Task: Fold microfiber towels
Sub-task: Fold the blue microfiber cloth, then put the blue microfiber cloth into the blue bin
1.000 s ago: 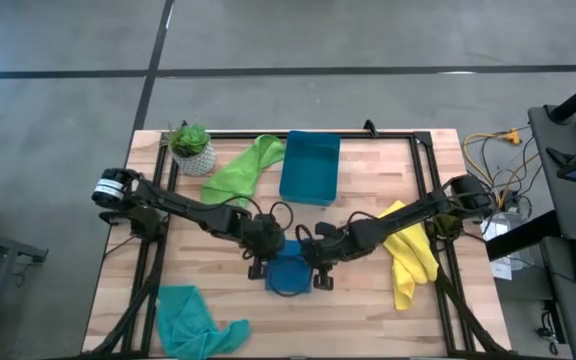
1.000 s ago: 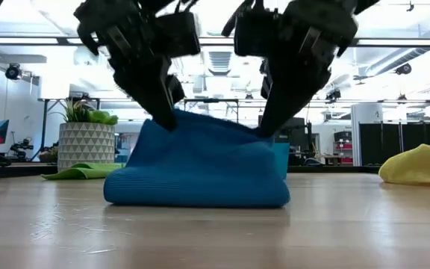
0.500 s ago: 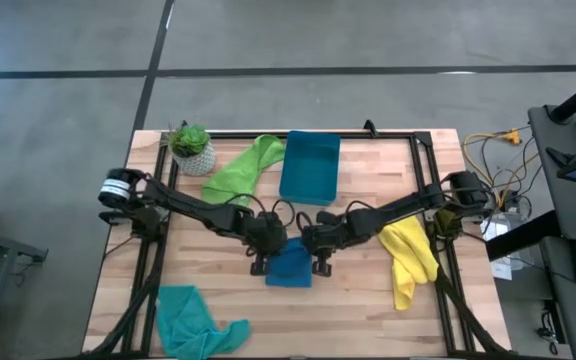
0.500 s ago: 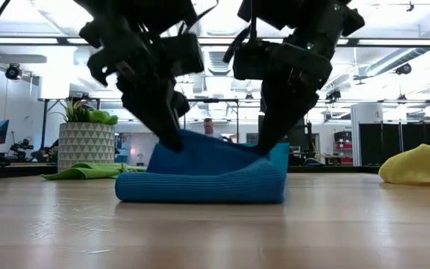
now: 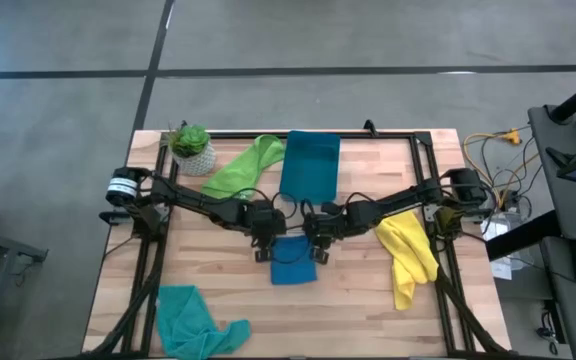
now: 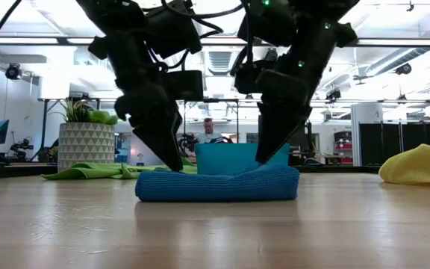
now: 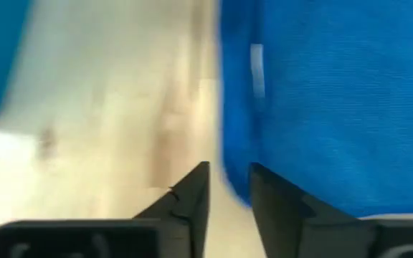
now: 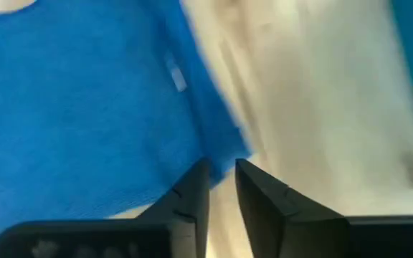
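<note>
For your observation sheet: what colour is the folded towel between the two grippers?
Blue; the folded towel shows best in the low view.

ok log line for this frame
step: releasing fold | left gripper: open, at blue towel | right gripper: open, same towel | towel: flat on table

text: none readable | labels: small white tag on blue towel | signs: none

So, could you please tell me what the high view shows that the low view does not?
Only the high view shows the teal towel at the table's near-left corner. Only the low view shows a person behind the bin. Both show the blue towel, the left gripper and the right gripper at its far edge.
</note>
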### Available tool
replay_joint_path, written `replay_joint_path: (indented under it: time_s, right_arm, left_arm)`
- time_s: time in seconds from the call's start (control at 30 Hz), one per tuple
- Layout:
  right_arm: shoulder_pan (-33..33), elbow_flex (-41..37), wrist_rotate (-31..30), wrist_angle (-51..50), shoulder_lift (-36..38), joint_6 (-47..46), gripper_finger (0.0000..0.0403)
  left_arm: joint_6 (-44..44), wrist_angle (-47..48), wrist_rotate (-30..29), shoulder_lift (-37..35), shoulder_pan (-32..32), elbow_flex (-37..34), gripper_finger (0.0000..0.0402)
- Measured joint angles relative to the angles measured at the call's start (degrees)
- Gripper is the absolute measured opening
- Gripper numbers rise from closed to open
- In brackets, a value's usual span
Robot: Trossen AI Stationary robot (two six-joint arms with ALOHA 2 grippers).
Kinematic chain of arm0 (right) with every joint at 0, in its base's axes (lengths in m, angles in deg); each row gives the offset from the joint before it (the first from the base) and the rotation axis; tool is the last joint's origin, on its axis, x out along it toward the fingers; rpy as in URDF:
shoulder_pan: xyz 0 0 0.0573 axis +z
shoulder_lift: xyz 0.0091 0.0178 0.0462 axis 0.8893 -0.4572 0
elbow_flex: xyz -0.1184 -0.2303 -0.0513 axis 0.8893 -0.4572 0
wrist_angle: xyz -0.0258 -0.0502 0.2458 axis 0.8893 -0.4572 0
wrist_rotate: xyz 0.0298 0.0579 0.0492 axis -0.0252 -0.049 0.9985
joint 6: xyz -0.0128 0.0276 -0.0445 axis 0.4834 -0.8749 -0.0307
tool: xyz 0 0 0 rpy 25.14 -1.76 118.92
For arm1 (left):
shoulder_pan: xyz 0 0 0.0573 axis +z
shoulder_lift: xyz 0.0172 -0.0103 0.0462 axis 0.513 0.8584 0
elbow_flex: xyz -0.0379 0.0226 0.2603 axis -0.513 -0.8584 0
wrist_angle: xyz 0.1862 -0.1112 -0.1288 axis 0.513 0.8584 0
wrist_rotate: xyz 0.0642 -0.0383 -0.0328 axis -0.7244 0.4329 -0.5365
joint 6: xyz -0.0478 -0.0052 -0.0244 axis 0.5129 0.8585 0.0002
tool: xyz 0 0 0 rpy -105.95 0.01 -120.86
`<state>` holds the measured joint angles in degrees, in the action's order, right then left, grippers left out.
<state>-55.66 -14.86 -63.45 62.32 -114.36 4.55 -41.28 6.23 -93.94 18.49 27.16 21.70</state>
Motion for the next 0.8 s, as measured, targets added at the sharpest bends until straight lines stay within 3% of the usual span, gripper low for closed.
replay_joint_path:
  time_s: [0.13, 0.23, 0.33, 0.53, 0.63, 0.8]
  right_arm:
    - [-0.19, -0.01, -0.26, 1.09, 3.55, 1.2, 0.0108]
    - [0.28, -1.33, 3.49, 4.0, 7.02, 2.41, 0.0127]
    - [1.29, -4.08, 8.94, 9.69, 10.45, -0.19, 0.0139]
    - [5.3, -13.93, 10.28, 24.12, 15.49, -8.73, 0.0148]
    - [9.53, -16.52, 10.41, 30.45, 15.76, -0.89, 0.0146]
    - [15.56, -14.92, 10.53, 30.01, 11.26, 12.01, 0.0146]
  left_arm:
    - [0.11, 2.39, -0.7, -1.32, 1.32, 0.0, 0.0135]
    - [2.01, 3.55, 1.42, -2.46, 1.46, 0.0, 0.015]
    - [4.67, 3.99, 7.66, -2.7, 1.38, 0.02, 0.015]
    - [12.36, 3.64, 13.91, -3.52, -0.54, 0.02, 0.0127]
    - [14.28, 3.25, 13.97, -4.17, -2.0, 0.02, 0.0114]
    - [16.11, 3.78, 13.95, -4.3, -4.17, 0.04, 0.0095]
